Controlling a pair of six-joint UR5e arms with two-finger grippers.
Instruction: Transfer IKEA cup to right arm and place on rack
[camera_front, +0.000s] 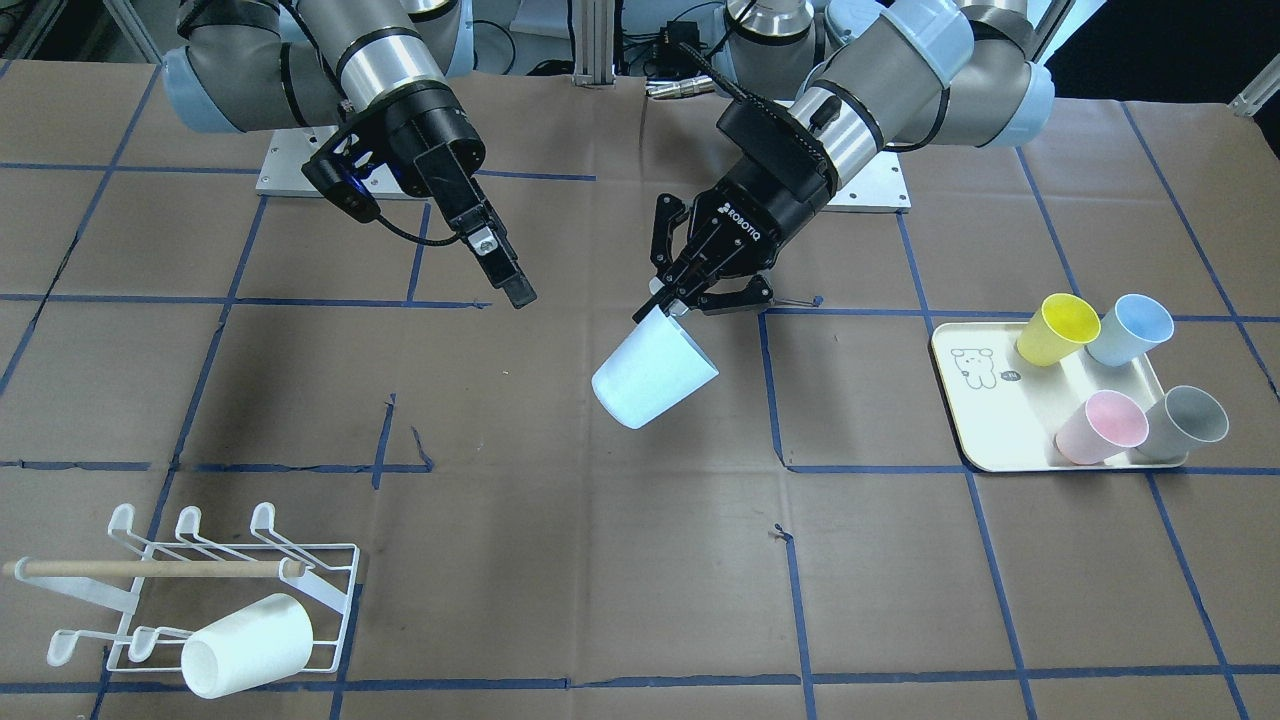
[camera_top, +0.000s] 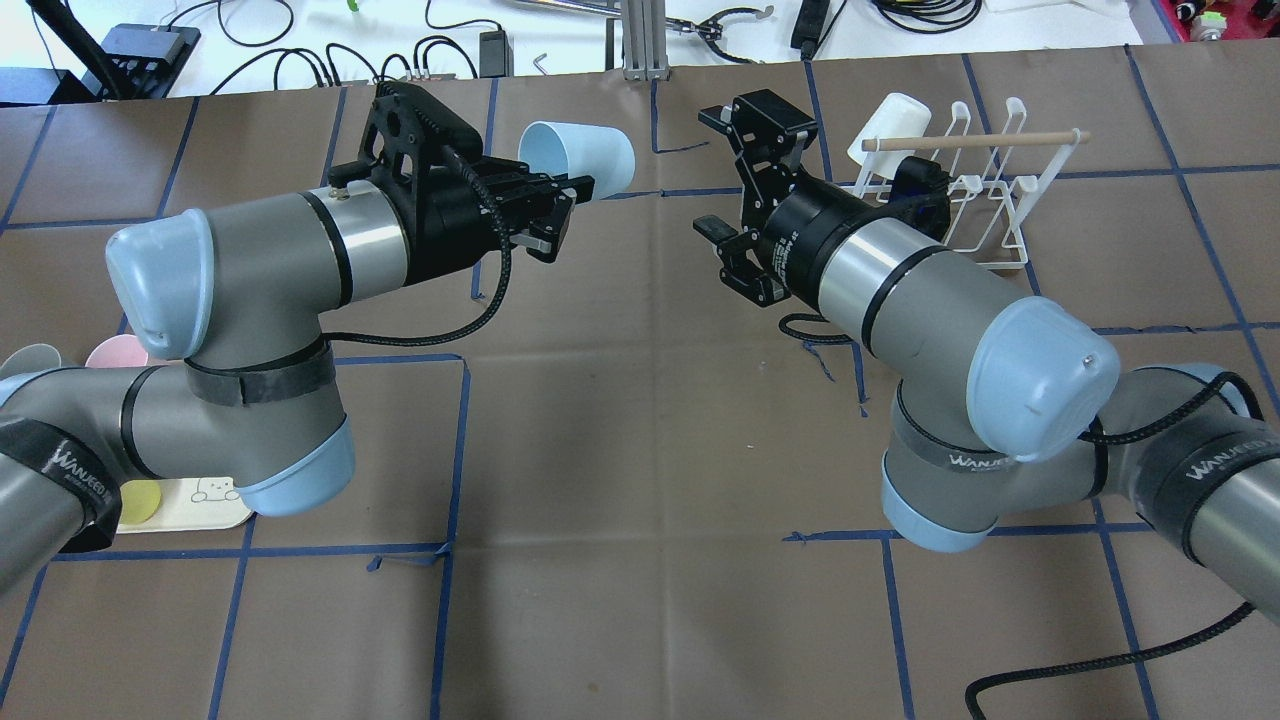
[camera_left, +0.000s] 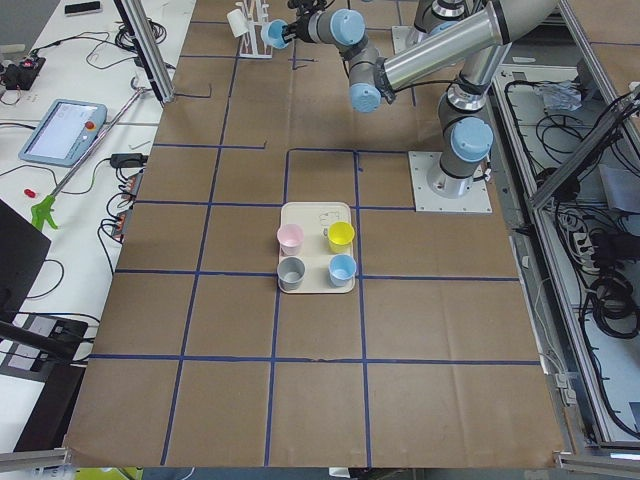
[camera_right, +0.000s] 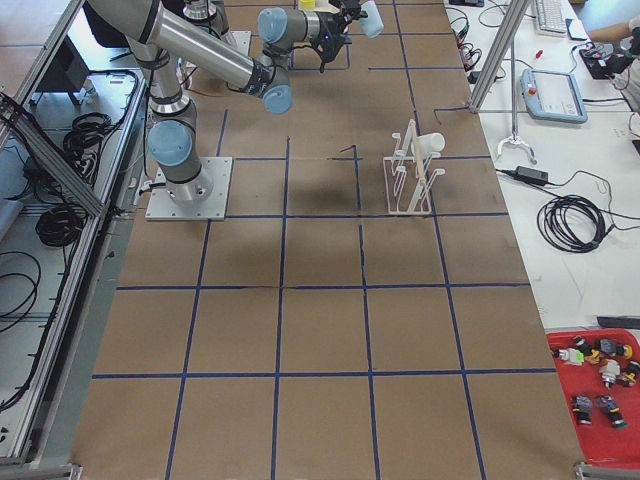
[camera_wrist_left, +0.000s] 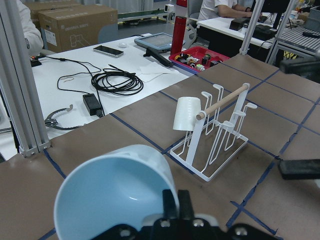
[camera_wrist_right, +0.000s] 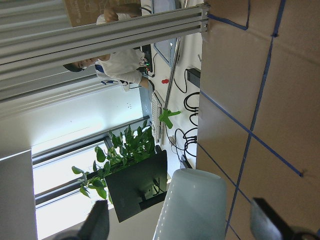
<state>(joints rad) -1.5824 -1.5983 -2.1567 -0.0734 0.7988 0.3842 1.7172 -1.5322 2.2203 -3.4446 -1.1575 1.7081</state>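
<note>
The pale-blue plastic IKEA cup (camera_wrist_left: 115, 195) hangs tilted above the table, pinched at its rim by the left gripper (camera_front: 672, 303) so its body faces the wide-open, empty right gripper (camera_top: 727, 170), with the white wire rack (camera_top: 980, 142) just beyond that claw.

Your surface (camera_front: 600, 560) is brown paper taped into blue squares. On it you have a cream tray (camera_front: 985, 425) carrying a yellow cup (camera_front: 1058, 329), a blue cup (camera_front: 1130, 330), a pink cup (camera_front: 1102, 427) and a grey cup (camera_front: 1187, 422). A red bin (camera_right: 600, 385) of small parts sits off to the side.
</note>
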